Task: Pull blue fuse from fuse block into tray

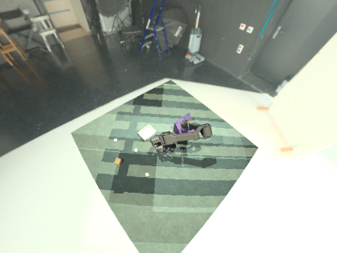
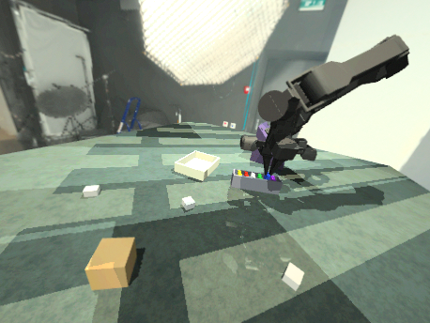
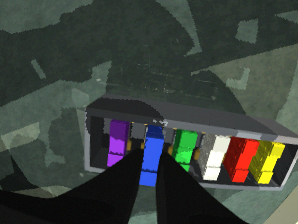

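Where the black gripper (image 2: 268, 173) (image 3: 150, 157) reaches down over the grey fuse block (image 2: 255, 184) (image 3: 172, 109), its fingers are nearly together, closed on the blue fuse (image 2: 268, 176) (image 3: 151, 159). That fuse is in the block's row, between the purple fuse (image 2: 273, 178) (image 3: 117, 142) and the green fuse (image 2: 259, 176) (image 3: 185, 150). Past the green one come a white fuse (image 2: 253, 176) (image 3: 216, 157), a red fuse (image 2: 246, 174) (image 3: 243, 160) and a yellow fuse (image 2: 239, 173) (image 3: 270, 162). I can't tell how deep the blue one sits. Near the block is a cream tray (image 1: 142, 137) (image 2: 189, 174), square and shallow, with nothing in it.

They all stand on a table top (image 1: 184, 224) (image 2: 155, 305) patterned in dull greens, mottled like stone and crossed by dark and pale bands. Three small white blocks are spread about: one (image 1: 115, 140) (image 2: 91, 191), another (image 1: 136, 150) (image 2: 188, 203), and a third (image 1: 147, 174) (image 2: 293, 276). An orange-tan box (image 1: 118, 161) (image 2: 111, 264) has plain flat faces and sharp edges.

Behind are dark walls and a glossy dark floor (image 1: 92, 77), with a blue stepladder (image 1: 154, 29) (image 2: 130, 114) and an upright vacuum cleaner (image 1: 194, 44). The arm (image 1: 180, 137) (image 2: 347, 75) is dull grey-brown and black, its links chunky, beside an angular purple piece (image 1: 178, 127) (image 2: 255, 153).
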Robot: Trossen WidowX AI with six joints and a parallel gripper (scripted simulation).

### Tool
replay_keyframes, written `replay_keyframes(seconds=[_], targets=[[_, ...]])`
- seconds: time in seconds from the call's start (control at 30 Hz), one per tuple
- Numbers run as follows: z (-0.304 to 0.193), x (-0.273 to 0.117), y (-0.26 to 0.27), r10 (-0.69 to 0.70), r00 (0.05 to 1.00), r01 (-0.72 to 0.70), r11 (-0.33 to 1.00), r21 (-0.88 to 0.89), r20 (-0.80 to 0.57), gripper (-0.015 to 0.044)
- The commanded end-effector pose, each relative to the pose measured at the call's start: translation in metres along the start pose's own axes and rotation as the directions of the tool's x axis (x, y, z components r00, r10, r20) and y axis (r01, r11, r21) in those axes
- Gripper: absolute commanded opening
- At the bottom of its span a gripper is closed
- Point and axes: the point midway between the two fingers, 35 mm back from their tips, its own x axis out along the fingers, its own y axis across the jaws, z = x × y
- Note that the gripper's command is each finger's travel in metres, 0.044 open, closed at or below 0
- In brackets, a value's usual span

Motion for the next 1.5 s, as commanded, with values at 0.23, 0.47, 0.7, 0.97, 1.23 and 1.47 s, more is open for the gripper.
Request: replay_keyframes(seconds=[0.23,0.47,0.7,0.97,1.23,1.47], targets=[[0.001,-0.006,0.0,-0.004,1.0,0.004,1.0,-0.006,-0.001,0.0],[0.001,-0.01,0.0,-0.004,1.0,0.004,1.0,-0.005,-0.001,0.0],[0.001,-0.013,0.0,-0.003,1.0,0.003,1.0,-0.005,-0.001,0.0],[0.0,-0.017,0.0,-0.003,1.0,0.003,1.0,-0.004,-0.001,0.0],[0.0,-0.021,0.0,-0.002,1.0,0.002,1.0,-0.003,-0.001,0.0],[0.0,-0.025,0.0,-0.002,1.0,0.002,1.0,-0.003,-0.001,0.0]])
